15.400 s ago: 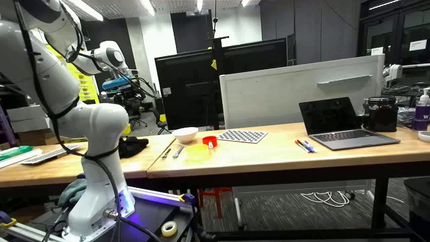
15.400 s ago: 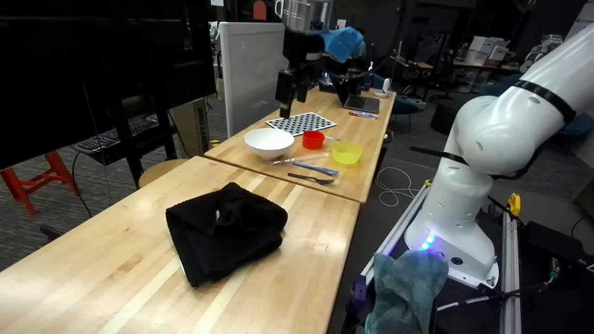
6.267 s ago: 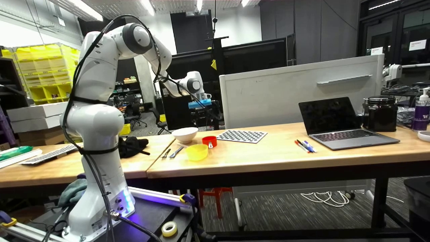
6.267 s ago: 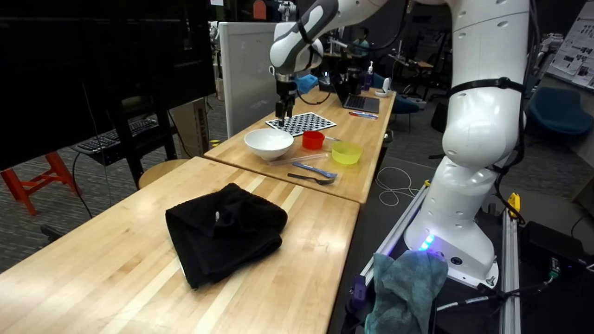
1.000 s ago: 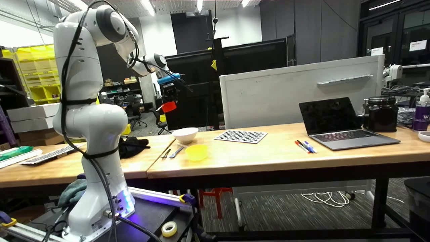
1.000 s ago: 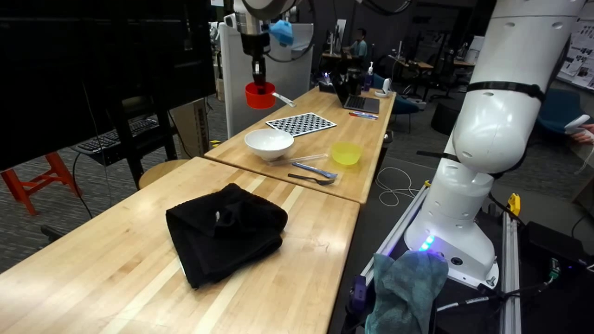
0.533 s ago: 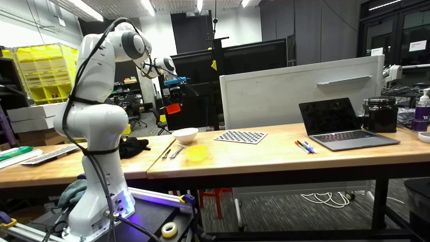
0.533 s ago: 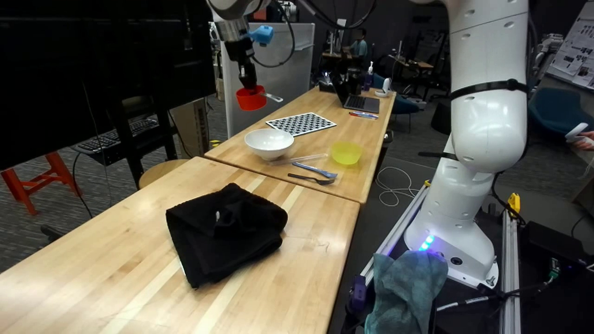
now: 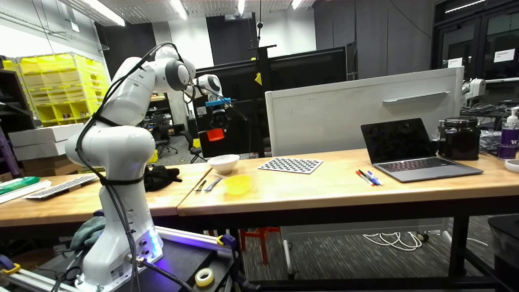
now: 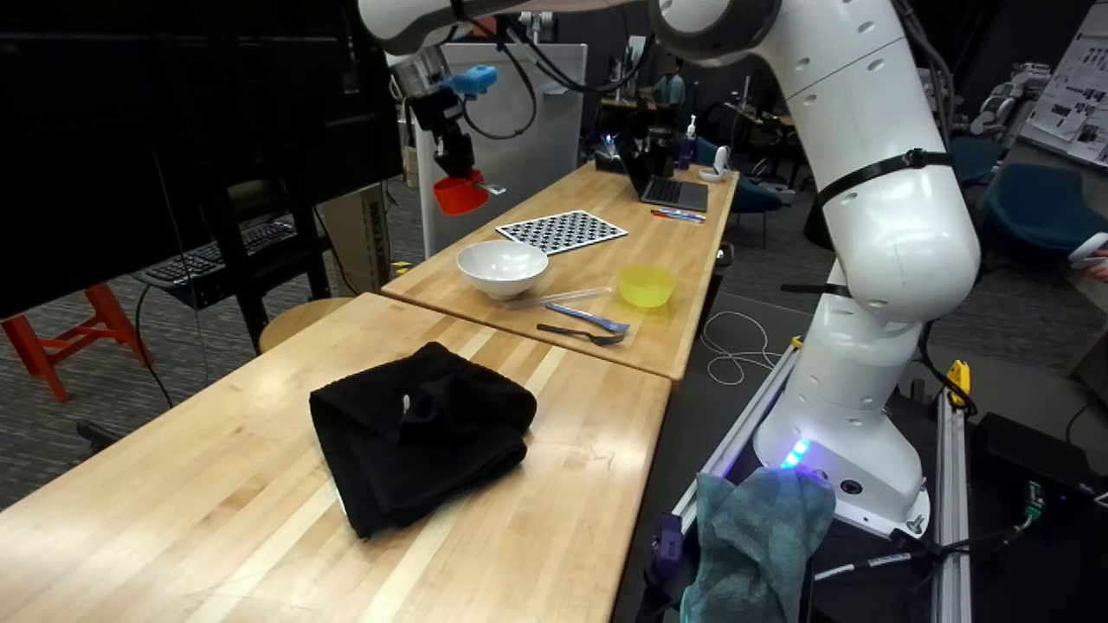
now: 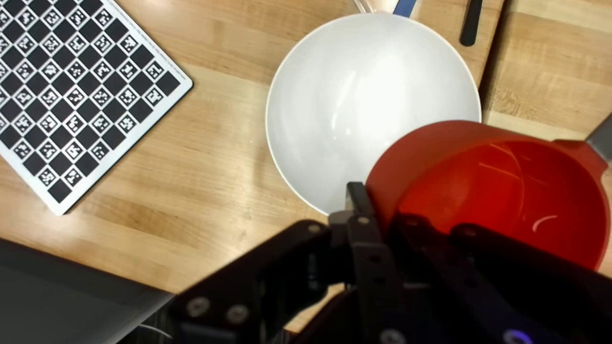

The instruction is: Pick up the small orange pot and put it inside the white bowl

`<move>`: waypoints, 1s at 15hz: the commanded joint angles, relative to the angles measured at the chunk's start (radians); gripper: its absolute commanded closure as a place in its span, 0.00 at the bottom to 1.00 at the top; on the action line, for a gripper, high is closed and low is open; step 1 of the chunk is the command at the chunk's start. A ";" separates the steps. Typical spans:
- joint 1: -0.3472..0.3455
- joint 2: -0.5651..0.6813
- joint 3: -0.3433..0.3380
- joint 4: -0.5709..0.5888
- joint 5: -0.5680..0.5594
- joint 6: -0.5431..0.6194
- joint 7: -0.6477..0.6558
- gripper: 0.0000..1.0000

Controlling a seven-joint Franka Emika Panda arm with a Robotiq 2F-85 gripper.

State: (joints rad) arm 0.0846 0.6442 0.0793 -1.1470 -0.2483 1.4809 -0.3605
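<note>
The claw (image 11: 382,217) is clamped on the wall of the red-orange pot (image 11: 487,191), a finger on either side. In the wrist view the pot covers the right of the frame and hides the lower right of the white bowl (image 11: 344,95); only here can one look straight down into both, smooth red inside the pot, glare in the bowl. Both exterior views show the pot tilted in the air, higher in the frame than the bowl and apart from it. Right of centre in an exterior view, a yellow bowl (image 10: 647,290) stands near a clear strip (image 10: 557,298), a blue fork (image 10: 589,317) and a black fork (image 10: 582,334); the wrist view catches only the forks' handle ends. There, at upper left, the checkered mat (image 11: 76,95) shows code-like marks in its white squares, too small to see in the exterior views. A pump bottle (image 9: 508,138) at the right edge of an exterior view carries a white "W" on purple, near a black jar (image 9: 460,138); the paper signs (image 9: 505,55) at upper right are too blurred to read.
</note>
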 commanded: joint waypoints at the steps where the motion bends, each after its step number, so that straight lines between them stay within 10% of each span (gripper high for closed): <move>1: -0.008 0.083 -0.014 0.130 0.032 -0.072 0.019 0.99; 15: -0.059 0.223 -0.025 0.219 0.041 -0.042 0.054 0.99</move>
State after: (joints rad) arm 0.0277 0.8412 0.0580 -0.9702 -0.2170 1.4472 -0.3282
